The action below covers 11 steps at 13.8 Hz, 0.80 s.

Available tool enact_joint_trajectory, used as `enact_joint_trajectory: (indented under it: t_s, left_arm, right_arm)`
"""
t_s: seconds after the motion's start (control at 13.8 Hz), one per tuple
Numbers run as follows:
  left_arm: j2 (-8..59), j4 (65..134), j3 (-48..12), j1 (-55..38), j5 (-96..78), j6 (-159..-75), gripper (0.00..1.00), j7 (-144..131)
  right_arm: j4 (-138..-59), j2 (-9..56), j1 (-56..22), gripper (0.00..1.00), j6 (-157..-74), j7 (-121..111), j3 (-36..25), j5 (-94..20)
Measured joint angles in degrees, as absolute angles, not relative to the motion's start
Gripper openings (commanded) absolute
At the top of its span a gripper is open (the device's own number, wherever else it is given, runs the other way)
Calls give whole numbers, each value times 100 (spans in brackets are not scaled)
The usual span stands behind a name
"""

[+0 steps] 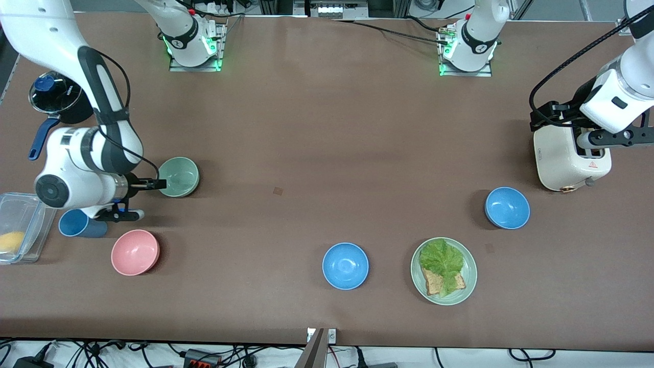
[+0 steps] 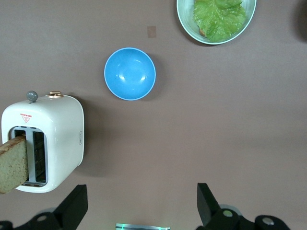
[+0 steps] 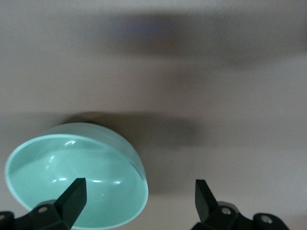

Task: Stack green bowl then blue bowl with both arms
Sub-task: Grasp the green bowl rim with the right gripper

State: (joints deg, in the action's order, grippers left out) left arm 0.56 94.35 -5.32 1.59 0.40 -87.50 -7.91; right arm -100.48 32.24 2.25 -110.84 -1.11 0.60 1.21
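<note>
From the front, my right gripper (image 1: 138, 199) sits low at the right arm's end of the table, fingers spread, the upper one above the near rim of the green bowl (image 1: 179, 177). The pink bowl (image 1: 135, 252) and a dark blue cup (image 1: 82, 224) lie just beside my wrist, so I judge I should close slowly and lift straight up to avoid brushing them. My left gripper (image 1: 600, 138) hangs over the toaster (image 1: 572, 162), waiting.

In the left wrist view, my fingers (image 2: 76, 206) stand wide and empty; the blue bowl (image 2: 130, 74) lies ahead of them, well apart, with the lettuce plate (image 2: 184, 21) past it.

In the right wrist view, one finger (image 3: 74, 196) is over the green bowl's hollow, the other (image 3: 204, 196) outside its wall. I'd shift so the rim sits squarely between them before pinching.
</note>
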Motion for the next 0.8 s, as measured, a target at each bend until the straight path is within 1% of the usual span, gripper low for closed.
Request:
enact_joint_trajectory:
  t_s: [0.07, 0.15, 0.22, 0.36, 0.44, 0.8]
  left_arm:
    - [56, 9435, -532, 158, 40, -8749, 100, -791]
    - [56, 9435, -532, 159, 40, -8748, 100, -791]
    - [56, 9435, -532, 159, 40, -8747, 100, -791]
    - [56, 9435, -532, 159, 40, -8747, 100, -791]
    - [56, 9435, -532, 159, 40, -8747, 100, -791]
    - [56, 9435, -532, 158, 40, -8747, 100, -791]
  right_arm:
    - [-10050, 3290, 230, 87, -11083, -111, 56, 121]
    - [-10050, 3342, 235, 72, -11082, -111, 53, 121]
    - [-10051, 3387, 235, 52, -11080, -111, 52, 121]
    - [-10051, 3436, 227, 7, -11055, -110, 54, 121]
    - [-10051, 3446, 225, 0, -11023, -109, 55, 121]
    - [-10022, 3445, 210, 0, -10831, -102, 72, 110]
